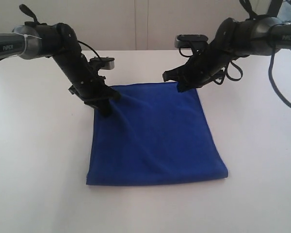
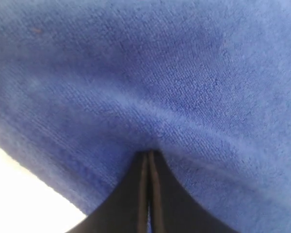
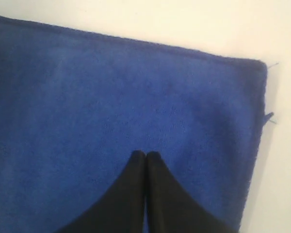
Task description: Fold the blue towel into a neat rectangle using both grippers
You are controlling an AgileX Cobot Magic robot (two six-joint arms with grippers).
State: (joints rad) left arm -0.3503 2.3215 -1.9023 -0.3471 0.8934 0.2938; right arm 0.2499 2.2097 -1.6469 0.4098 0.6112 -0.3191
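pinching blue towel (image 1: pixel 155 141), left pincer (image 2: pixel 149 154) closed; right pincer (image 3: pixel 145 154) closed above it.

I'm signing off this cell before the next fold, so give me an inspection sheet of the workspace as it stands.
Surface: white table, no marks seen.
Job's things: blue towel lies mostly flat, creased toward the left gripper; loose thread at one corner.
Clutter: nothing seen.
Grippers: left gripper shut, pinching the towel at a far corner; right gripper shut, tips over the towel near the other far corner, grip unclear.
Cables: black cables loop behind the right gripper, off the towel.
Surroundings: pale wall behind the table.
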